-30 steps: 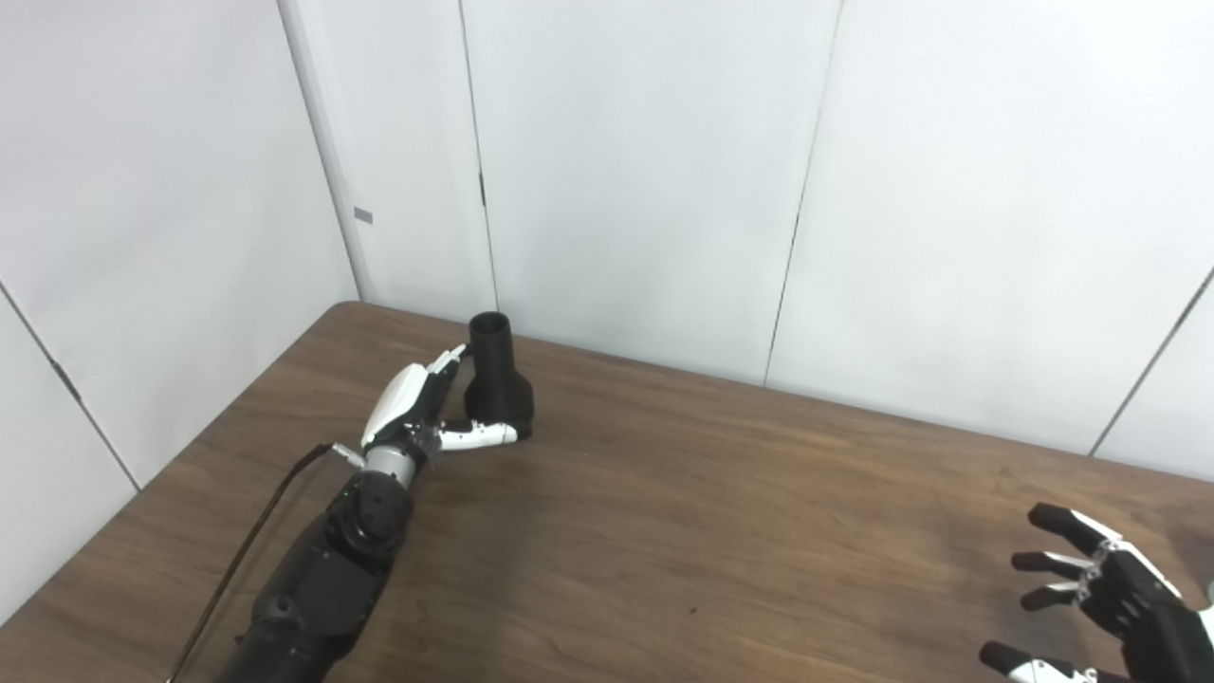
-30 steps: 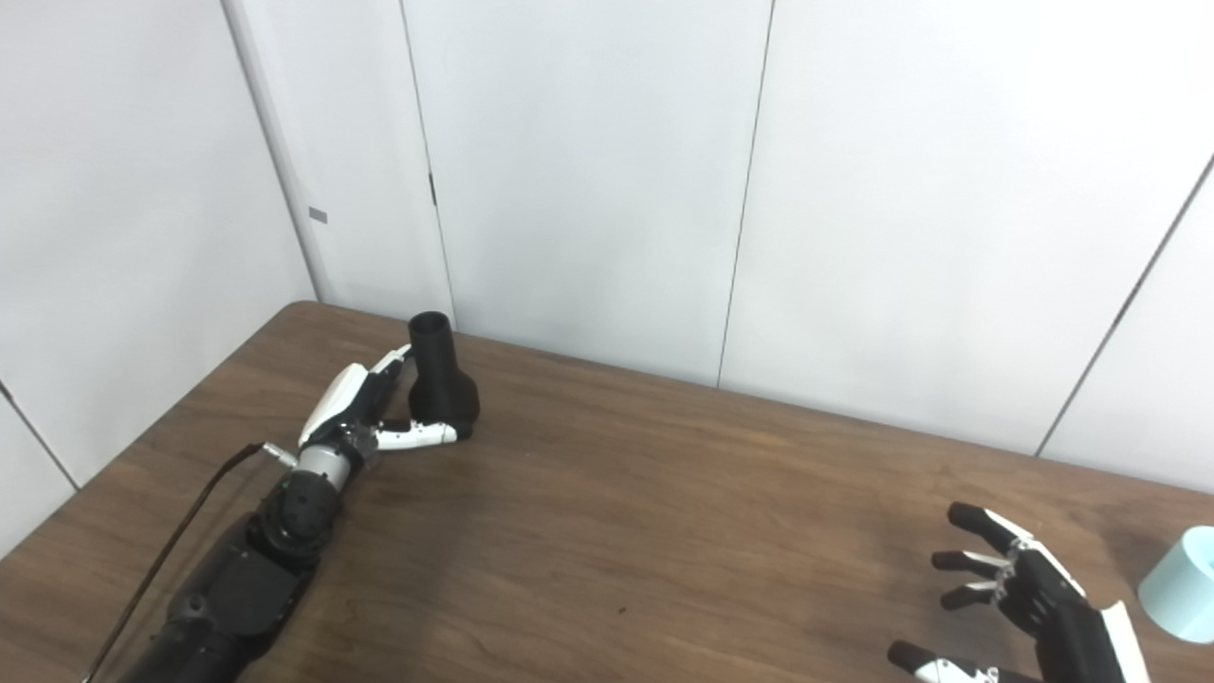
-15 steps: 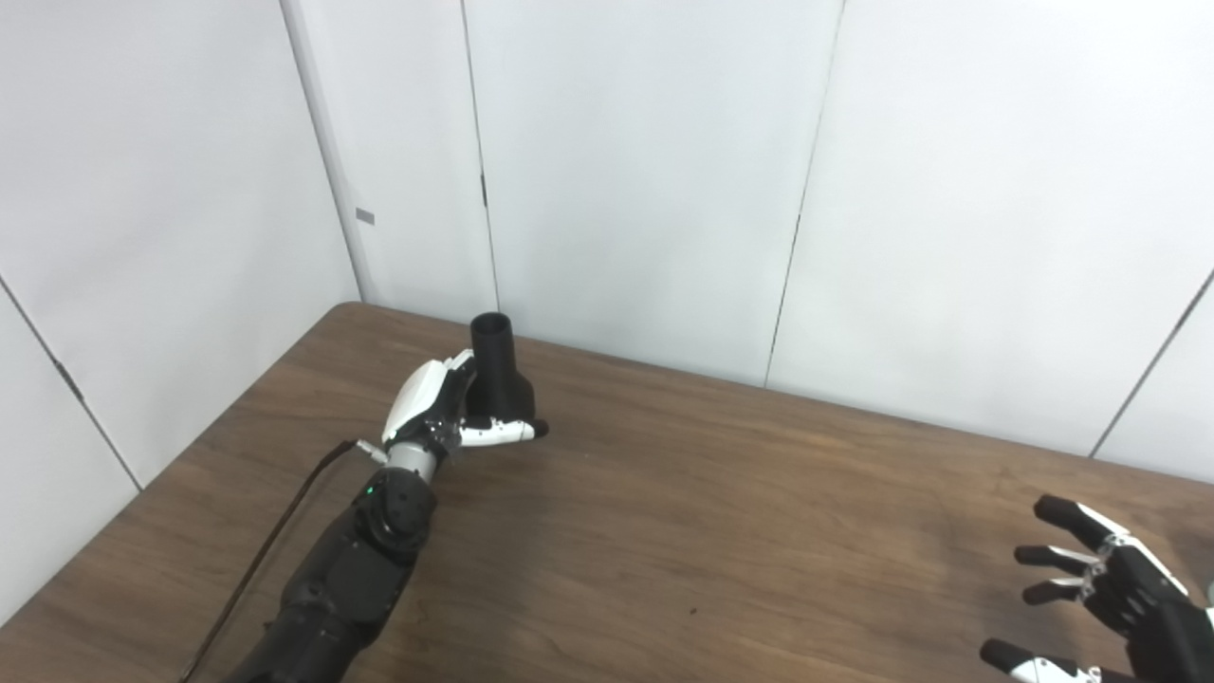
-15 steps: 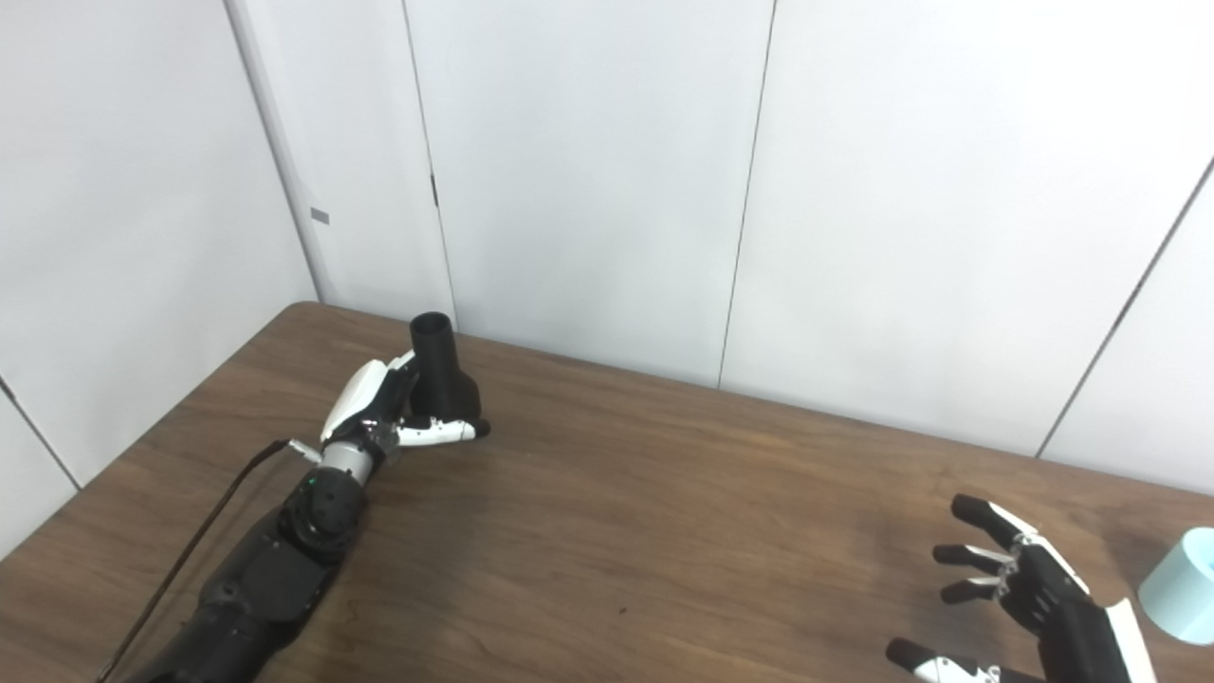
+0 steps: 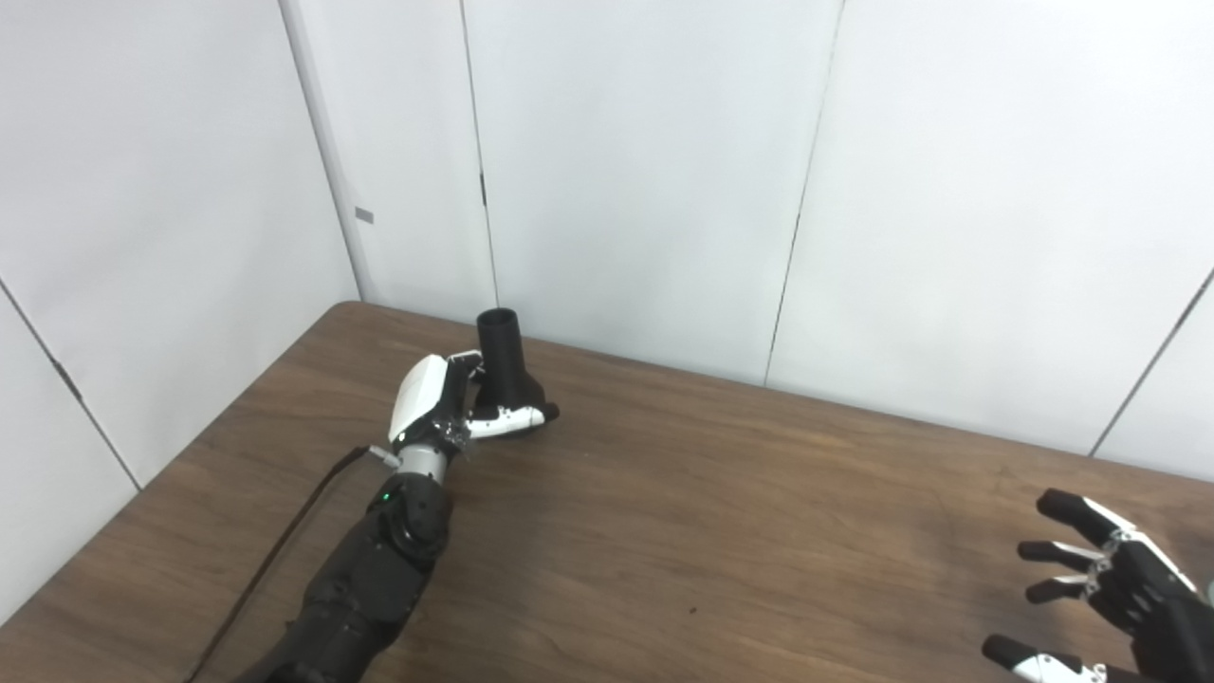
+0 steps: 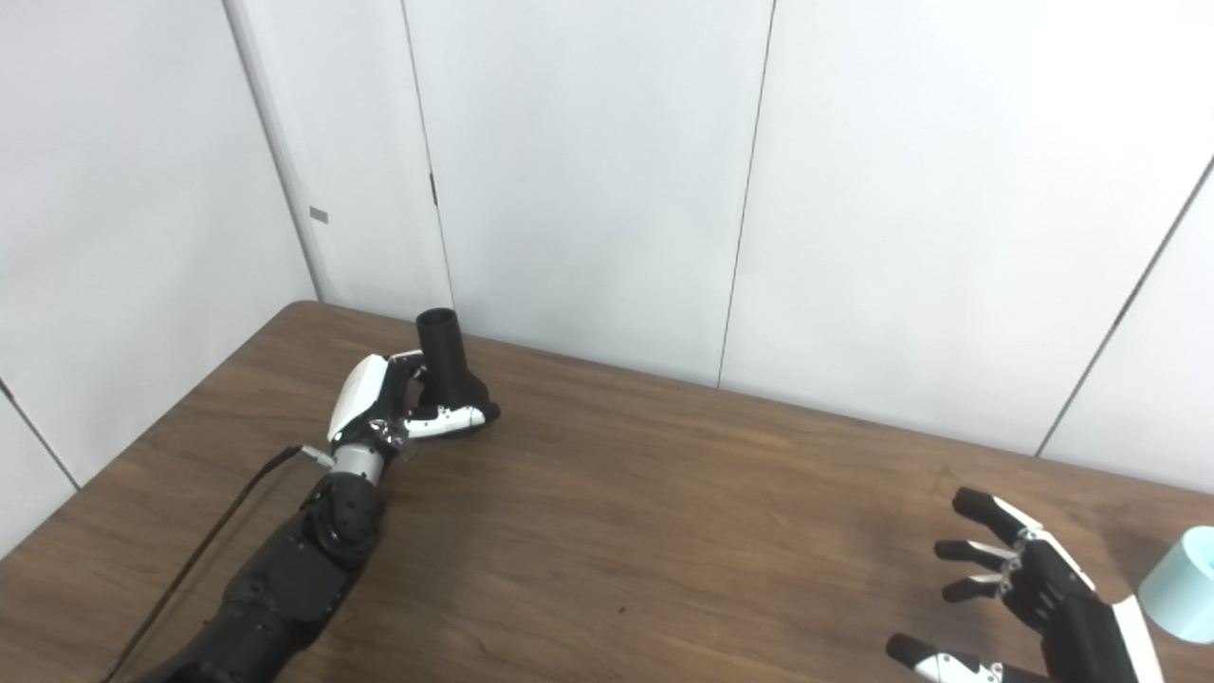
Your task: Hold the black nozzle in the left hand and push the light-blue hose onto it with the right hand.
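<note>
The black nozzle (image 5: 505,375) was clasped by the left robot hand (image 5: 446,403) at the counter's far left, its narrow neck to be kept upright and firmly held. The right robot hand (image 6: 1029,607) was held spread and empty, just beside the light-blue hose (image 6: 1181,583). Both were framed by a brown wood-grain counter (image 5: 721,512) and white wall panels (image 5: 626,171).

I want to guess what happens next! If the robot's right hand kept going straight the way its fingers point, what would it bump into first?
Probably nothing: the open right hand points up-left over bare table. The light-blue hose sits to its right, off that line.
</note>
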You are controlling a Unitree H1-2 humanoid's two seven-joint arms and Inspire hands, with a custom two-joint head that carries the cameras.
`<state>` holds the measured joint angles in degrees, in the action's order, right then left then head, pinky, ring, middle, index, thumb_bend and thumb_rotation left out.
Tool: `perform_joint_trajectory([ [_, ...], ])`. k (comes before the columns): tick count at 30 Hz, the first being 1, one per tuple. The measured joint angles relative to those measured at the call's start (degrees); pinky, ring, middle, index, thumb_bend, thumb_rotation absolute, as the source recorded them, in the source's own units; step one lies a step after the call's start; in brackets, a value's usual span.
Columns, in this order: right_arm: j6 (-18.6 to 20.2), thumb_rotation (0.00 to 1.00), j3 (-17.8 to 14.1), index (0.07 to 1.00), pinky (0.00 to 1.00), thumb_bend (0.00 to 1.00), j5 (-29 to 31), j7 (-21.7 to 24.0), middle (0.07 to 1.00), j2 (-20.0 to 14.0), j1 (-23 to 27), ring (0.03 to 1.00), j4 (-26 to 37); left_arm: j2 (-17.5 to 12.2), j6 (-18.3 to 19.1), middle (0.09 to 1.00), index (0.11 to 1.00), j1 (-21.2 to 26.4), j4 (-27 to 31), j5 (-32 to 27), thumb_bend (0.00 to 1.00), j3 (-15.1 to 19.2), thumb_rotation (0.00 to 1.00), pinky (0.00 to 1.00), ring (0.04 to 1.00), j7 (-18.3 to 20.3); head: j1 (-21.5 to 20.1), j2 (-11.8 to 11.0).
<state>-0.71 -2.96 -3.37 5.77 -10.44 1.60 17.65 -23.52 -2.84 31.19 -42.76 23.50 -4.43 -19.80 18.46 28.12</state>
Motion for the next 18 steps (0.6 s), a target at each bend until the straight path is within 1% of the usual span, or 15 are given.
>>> perform_joint_trajectory([
  [6, 0.7, 0.0, -0.09, 0.792, 0.49, 0.69, 0.37, 0.0, 0.82, -0.01, -0.13, 0.674, 0.28, 0.32, -0.39, 0.485, 0.486, 0.03, -1.18, 0.13, 0.53, -1.07, 0.0, 1.0, 0.692, -2.62, 0.35, 0.35],
  [10, 0.83, 0.0, -0.03, 0.794, 0.51, 0.69, 0.36, 0.0, 0.824, 0.0, -0.12, 0.687, 0.5, 0.16, -1.93, 0.477, 0.492, 0.34, -2.5, 0.11, 0.53, -1.61, 0.0, 1.0, 0.672, -3.2, 0.35, 0.35],
  [14, 1.66, 0.0, 0.02, 0.798, 0.52, 0.69, 0.01, 0.0, 0.826, 0.05, -0.12, 0.693, 0.83, 0.1, -2.42, 0.463, 0.501, 0.33, -2.6, 0.11, 0.53, -1.81, 0.0, 1.0, 0.65, -3.46, -0.17, 0.53],
  [18, 2.37, 0.0, 0.23, 0.804, 0.52, 0.67, -0.47, -0.01, 0.828, 0.44, 0.07, 0.69, 1.88, 0.08, -2.92, 0.501, 0.478, 0.28, -2.62, 0.17, 0.52, -2.69, 0.0, 1.0, 0.655, -3.93, -1.31, 0.79],
])
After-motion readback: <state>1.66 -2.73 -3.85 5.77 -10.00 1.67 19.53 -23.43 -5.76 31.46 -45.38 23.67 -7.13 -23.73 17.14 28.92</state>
